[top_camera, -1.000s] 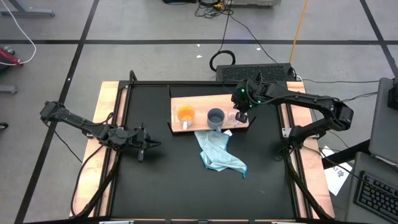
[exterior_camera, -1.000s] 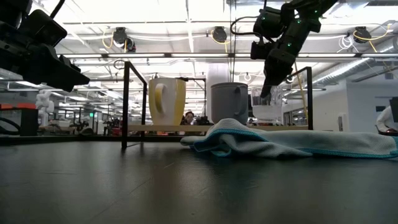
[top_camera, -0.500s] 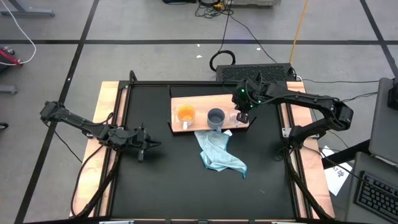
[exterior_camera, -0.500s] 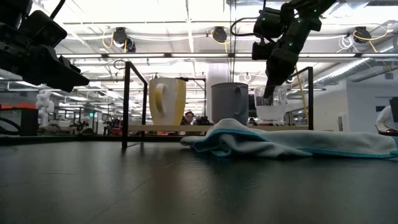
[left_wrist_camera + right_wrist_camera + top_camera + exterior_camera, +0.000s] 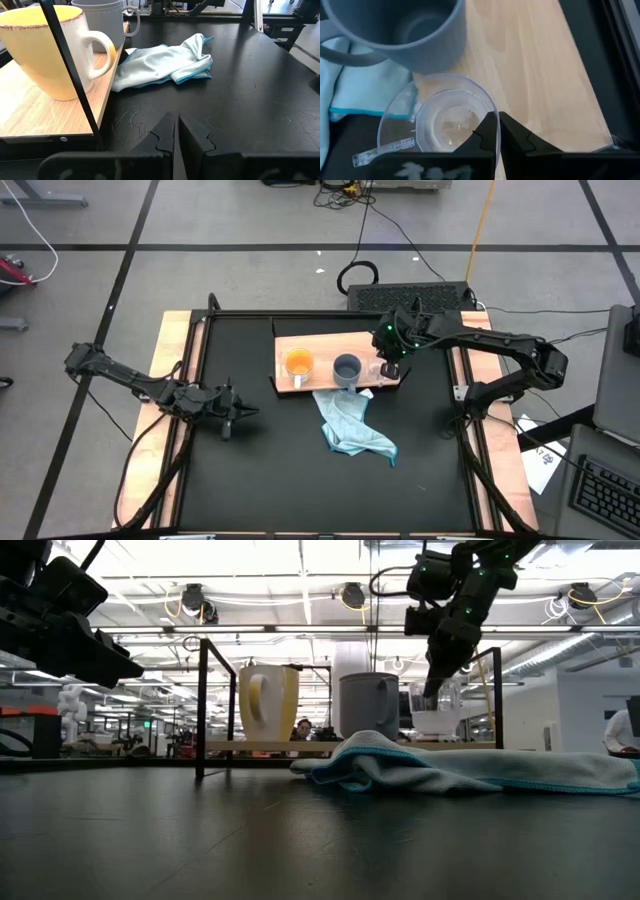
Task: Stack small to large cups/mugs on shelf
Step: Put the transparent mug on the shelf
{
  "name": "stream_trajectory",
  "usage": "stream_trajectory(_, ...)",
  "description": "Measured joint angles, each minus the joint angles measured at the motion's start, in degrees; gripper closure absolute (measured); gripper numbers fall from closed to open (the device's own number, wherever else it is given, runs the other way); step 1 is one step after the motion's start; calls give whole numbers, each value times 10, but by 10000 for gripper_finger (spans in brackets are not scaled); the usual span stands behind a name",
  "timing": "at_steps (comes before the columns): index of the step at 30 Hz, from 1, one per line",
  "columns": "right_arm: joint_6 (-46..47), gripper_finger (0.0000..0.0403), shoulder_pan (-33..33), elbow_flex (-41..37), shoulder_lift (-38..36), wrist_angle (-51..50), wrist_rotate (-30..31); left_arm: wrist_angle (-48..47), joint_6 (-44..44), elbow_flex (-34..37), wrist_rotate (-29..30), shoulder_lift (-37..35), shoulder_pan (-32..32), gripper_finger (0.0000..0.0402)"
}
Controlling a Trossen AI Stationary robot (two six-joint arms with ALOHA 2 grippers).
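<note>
On the wooden shelf (image 5: 335,352), which lies flat toward the far side of the black surface (image 5: 300,480), three vessels stand in a row. The orange mug (image 5: 298,364) sits at the left end with its white handle toward the near edge, the grey-blue mug (image 5: 346,368) stands in the middle, and the clear glass cup (image 5: 379,370) is at the right end, close beside the grey-blue mug. A light blue cloth (image 5: 350,425) lies crumpled on the surface just in front of the shelf, its far edge reaching up to the board below the grey-blue mug.

The right hand (image 5: 390,366) hangs over the right end of the shelf, pointing down at the glass cup. From the right wrist view its two dark fingers (image 5: 487,132) are pressed together on the cup's rim, pinching the glass wall between them; the cup's small clear handle juts out to one side. In the low view the cup appears slightly above the level of the board, though whether its base touches the wood is hard to tell.

The left hand (image 5: 243,414) waits well apart from the shelf, over the left part of the surface, its fingers pressed together on nothing and pointing toward the cloth.
</note>
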State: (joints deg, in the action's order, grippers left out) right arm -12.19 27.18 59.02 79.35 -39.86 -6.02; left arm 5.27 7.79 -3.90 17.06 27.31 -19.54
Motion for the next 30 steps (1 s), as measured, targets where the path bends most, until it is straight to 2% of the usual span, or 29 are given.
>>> stream_trajectory(6,-21,403,-15,0,0,-5,29,-1,0,0,0,0,0,376)
stream_trajectory(23,-57,403,-39,0,0,-6,28,-4,0,0,0,0,0,376)
stream_trajectory(30,-59,403,-40,0,0,4,63,-4,0,0,0,0,0,376)
